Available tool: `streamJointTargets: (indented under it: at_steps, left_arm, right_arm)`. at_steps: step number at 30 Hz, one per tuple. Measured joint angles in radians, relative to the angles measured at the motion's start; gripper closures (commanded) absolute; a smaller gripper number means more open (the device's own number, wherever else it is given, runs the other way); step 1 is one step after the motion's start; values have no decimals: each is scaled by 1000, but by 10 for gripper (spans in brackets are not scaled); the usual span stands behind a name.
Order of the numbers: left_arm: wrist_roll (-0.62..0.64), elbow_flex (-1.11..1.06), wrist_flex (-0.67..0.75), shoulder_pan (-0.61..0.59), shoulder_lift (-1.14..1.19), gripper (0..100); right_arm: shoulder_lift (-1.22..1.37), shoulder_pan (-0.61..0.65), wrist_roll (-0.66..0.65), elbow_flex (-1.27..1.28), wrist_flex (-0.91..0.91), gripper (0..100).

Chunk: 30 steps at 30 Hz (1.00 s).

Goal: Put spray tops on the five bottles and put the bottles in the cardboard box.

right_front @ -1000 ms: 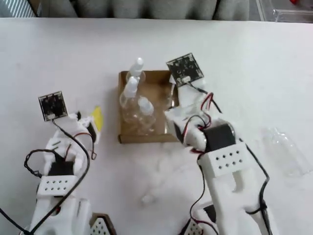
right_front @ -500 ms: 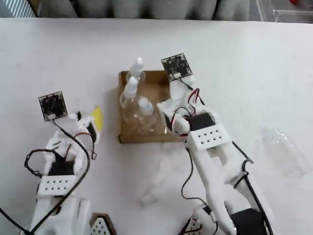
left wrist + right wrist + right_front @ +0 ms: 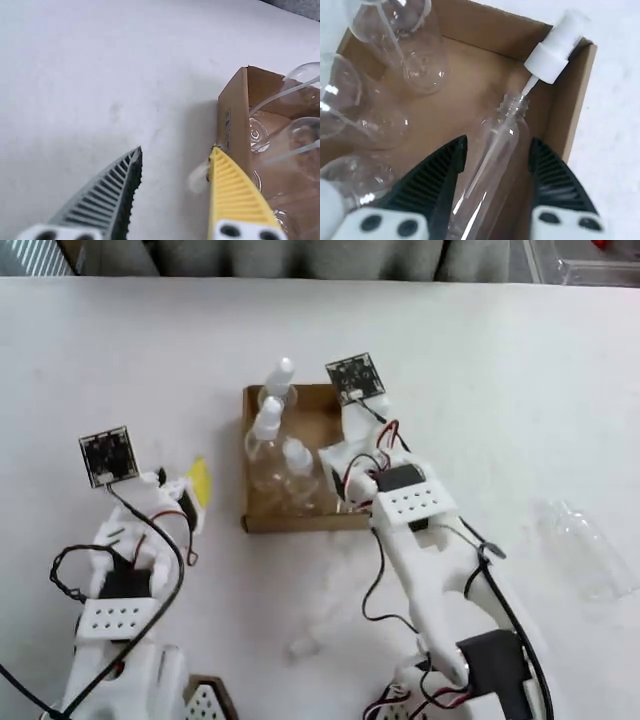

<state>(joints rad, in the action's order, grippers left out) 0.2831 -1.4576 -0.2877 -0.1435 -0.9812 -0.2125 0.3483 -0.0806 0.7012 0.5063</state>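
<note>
The cardboard box sits mid-table. Three clear bottles with white spray tops stand along its left side. My right gripper hangs over the box's right side. In the right wrist view the gripper is open around a clear bottle tilted inside the box. That bottle's white spray top sits raised above the neck, its tube down inside. My left gripper rests left of the box. It is open over bare table beside the box wall.
A capless clear bottle lies on the table at the right. A small white piece lies in front of the box, between the arms. Other standing bottles crowd the box's left side.
The right arm has stretched forward and leftward, bringing the open gripper over the bottle in the box's right side. The left arm has stayed still.
</note>
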Motion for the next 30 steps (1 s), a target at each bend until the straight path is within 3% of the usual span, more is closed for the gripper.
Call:
streamJointTargets:
  at_steps: [9,30]
  left_arm:
    - [0,0,0,0,0,789]
    - [0,0,0,0,0,789]
  right_arm:
    - [91,-2,2,0,-91,788]
    - [236,-31,0,-54,-106,787]
